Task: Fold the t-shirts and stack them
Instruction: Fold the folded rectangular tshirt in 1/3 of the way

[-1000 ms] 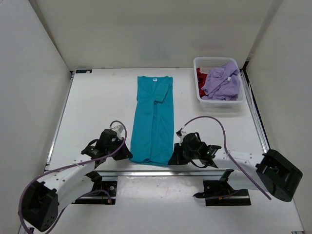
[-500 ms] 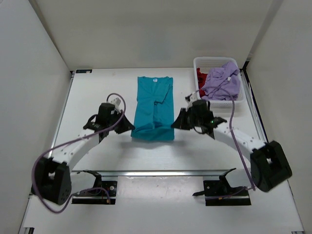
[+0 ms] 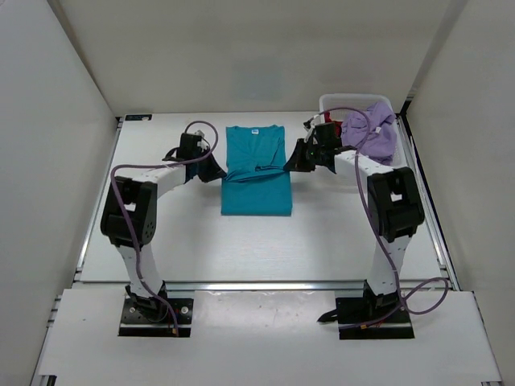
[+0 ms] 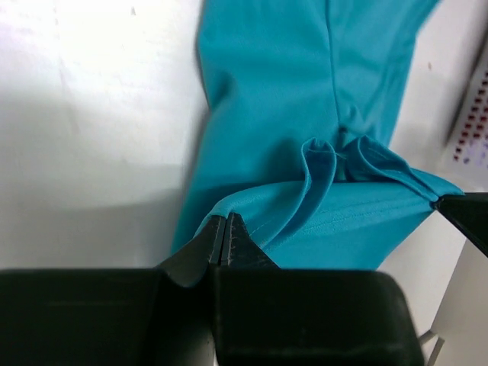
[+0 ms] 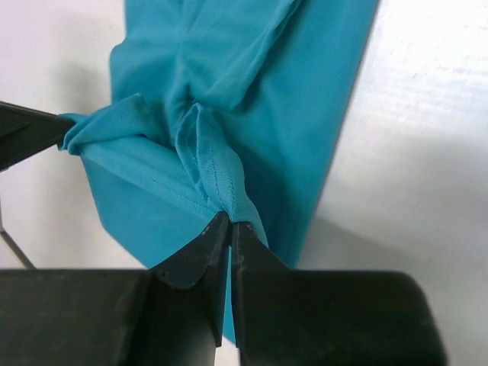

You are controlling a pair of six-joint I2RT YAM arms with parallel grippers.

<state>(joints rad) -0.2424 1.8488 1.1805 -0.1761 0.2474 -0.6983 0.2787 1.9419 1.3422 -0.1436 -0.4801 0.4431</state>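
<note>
The teal t-shirt (image 3: 256,173) lies on the table, its lower half folded up over the upper half. My left gripper (image 3: 214,170) is shut on the hem's left corner (image 4: 229,210). My right gripper (image 3: 291,165) is shut on the hem's right corner (image 5: 225,202). The hem hangs bunched between them, a little above the shirt's chest. The lavender t-shirt (image 3: 372,133) and the dark red t-shirt (image 3: 331,125) lie crumpled in the white mesh basket (image 3: 338,100) at the back right.
The basket stands right behind my right arm. White walls close in the table on the left, back and right. A metal rail (image 3: 257,285) runs along the near edge.
Both grippers have carried the teal shirt's bottom hem from the near edge toward the back, folding the shirt in half. The arms are now stretched far out.
</note>
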